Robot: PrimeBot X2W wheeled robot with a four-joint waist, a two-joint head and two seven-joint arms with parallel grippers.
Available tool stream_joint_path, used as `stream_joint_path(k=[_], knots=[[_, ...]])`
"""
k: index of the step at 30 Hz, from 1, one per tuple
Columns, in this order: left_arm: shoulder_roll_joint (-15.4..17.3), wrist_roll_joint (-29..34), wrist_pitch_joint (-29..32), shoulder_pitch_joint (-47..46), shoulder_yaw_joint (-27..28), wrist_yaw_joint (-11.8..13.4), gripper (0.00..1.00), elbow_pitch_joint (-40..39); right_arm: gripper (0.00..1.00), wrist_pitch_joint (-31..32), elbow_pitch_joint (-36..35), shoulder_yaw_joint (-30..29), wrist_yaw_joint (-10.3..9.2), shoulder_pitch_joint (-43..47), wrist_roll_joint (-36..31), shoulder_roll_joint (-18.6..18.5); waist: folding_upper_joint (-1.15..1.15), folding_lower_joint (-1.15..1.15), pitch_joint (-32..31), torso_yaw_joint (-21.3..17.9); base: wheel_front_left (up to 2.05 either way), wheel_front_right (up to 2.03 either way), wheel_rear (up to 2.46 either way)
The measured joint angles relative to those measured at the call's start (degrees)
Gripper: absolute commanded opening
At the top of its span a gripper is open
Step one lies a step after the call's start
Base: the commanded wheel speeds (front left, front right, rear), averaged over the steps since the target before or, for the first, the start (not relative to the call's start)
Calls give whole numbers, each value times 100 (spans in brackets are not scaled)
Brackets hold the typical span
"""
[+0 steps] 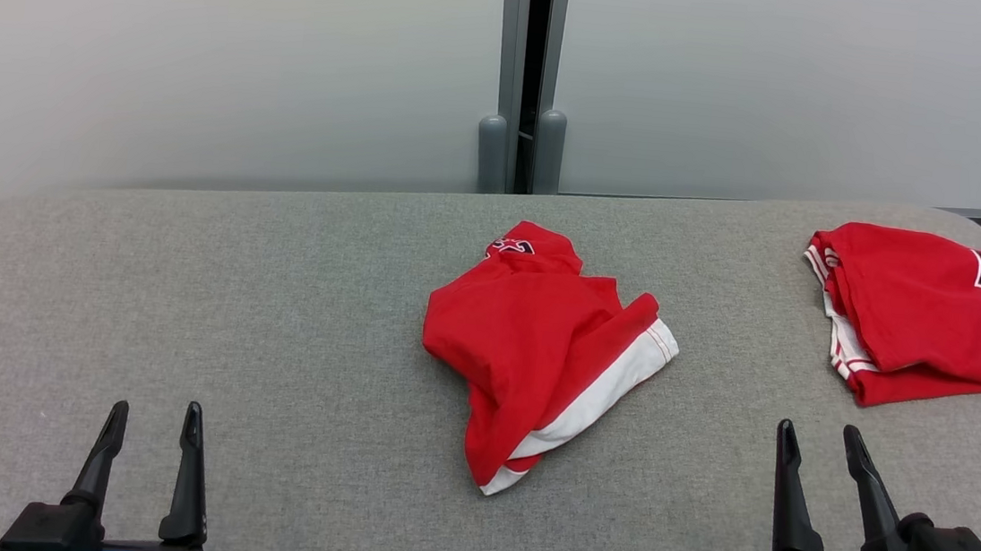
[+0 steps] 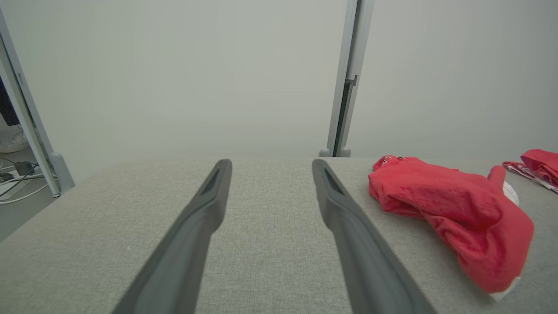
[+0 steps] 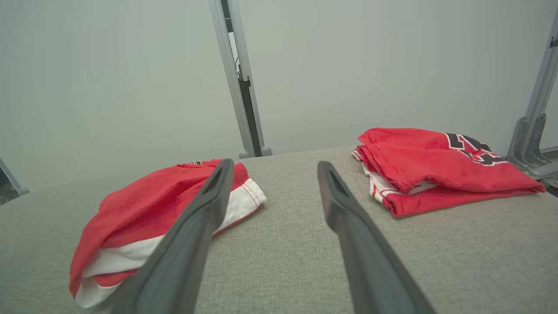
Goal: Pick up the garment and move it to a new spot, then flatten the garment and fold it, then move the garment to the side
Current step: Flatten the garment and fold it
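Squarely ahead, the crumpled red garment (image 1: 528, 351) lies centred on the table (image 1: 273, 291), its length running away from you, between your left gripper (image 1: 156, 407) and nearer right gripper (image 1: 819, 427), both spread wide, empty.

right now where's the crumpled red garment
In the head view the crumpled red garment lies at the middle of the grey table, left of the folded red garment.

folded red jersey (image 1: 919, 308) on grey table (image 1: 227, 304), far right; pale panels (image 1: 207, 41) behind
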Motion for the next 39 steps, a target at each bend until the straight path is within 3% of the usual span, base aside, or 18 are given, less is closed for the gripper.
stream_joint_path(k=[7,15,26,39], knots=[[-41,57,0,-7,52,-63,100,-9,100,0,51,19,0,-163,-25,-112,0,1,77,5,0,0,0],[-60,112,-1,-270,-32,-115,100,-38,100,-1,242,291,0,-1341,-132,-392,0,1,408,69,0,0,0],[-73,36,-1,-723,-291,-107,100,-45,100,-3,1908,706,0,-2760,-320,-617,0,1,947,426,0,0,0],[-74,-58,-2,-1032,-463,32,100,-127,100,36,4185,678,0,-3393,-310,-737,0,1,1501,875,0,0,0]])
